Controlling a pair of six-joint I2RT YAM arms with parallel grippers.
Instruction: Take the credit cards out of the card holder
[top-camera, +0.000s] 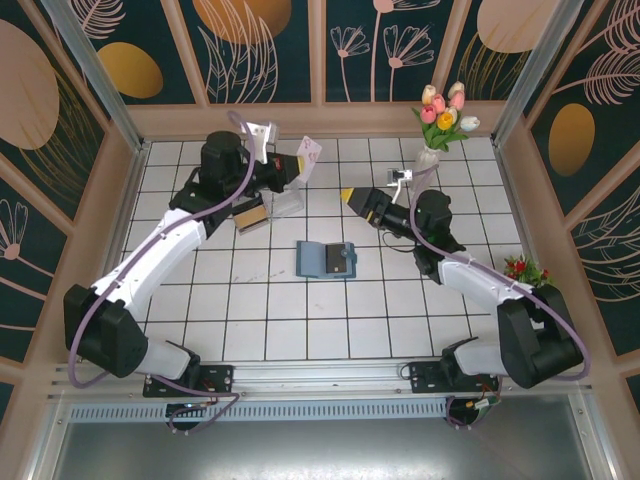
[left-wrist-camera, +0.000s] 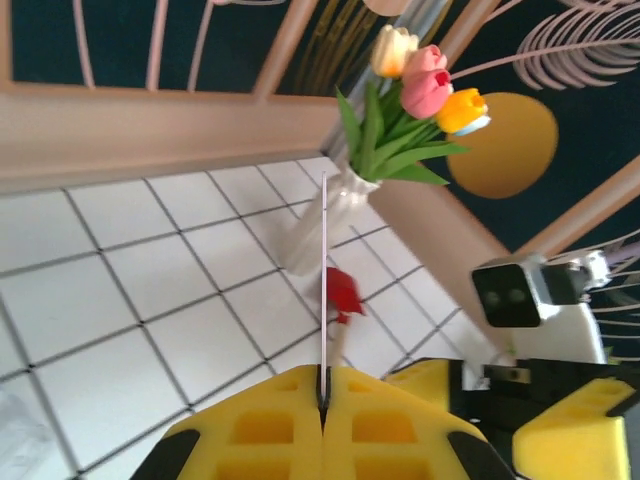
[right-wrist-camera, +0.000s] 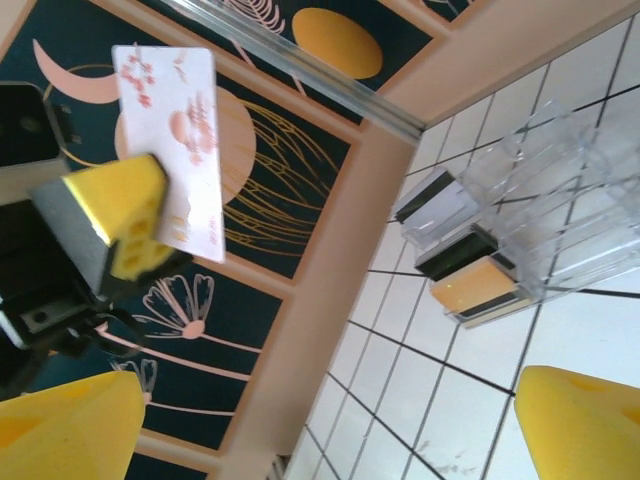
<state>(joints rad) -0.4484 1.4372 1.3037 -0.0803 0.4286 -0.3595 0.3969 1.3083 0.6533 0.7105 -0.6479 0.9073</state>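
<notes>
The tiled table (top-camera: 300, 330) carries everything, and the task looks well on but not finished. The clear box (top-camera: 285, 205) at the back left already holds several cards (right-wrist-camera: 478, 291): one tan, and others pale with dark stripes, stacked on their edges in its slots. The card holder (top-camera: 326, 259) lies open and flat near the middle of the table, well apart from both arms. Its inside faces up and its long axis runs left to right in the top view. A dark card is still in its right-hand pocket.

The left gripper (top-camera: 297, 163) hangs above the table just behind the box, its yellow pads (right-wrist-camera: 120, 215) pinched tight on one pink-printed card (right-wrist-camera: 170, 150). That card is out of the holder but not yet put down. It sticks out from the fingertips, its long axis crosswise to the fingers and its free end aimed up toward the back wall. From the left wrist it shows edge-on as a thin line.

The right gripper (top-camera: 349, 196) hovers between the box and the flower vase (top-camera: 432, 158), fingers spread wide and holding nothing.

What remains, I judge, is to set this card in the box and take the dark one out of the holder.
</notes>
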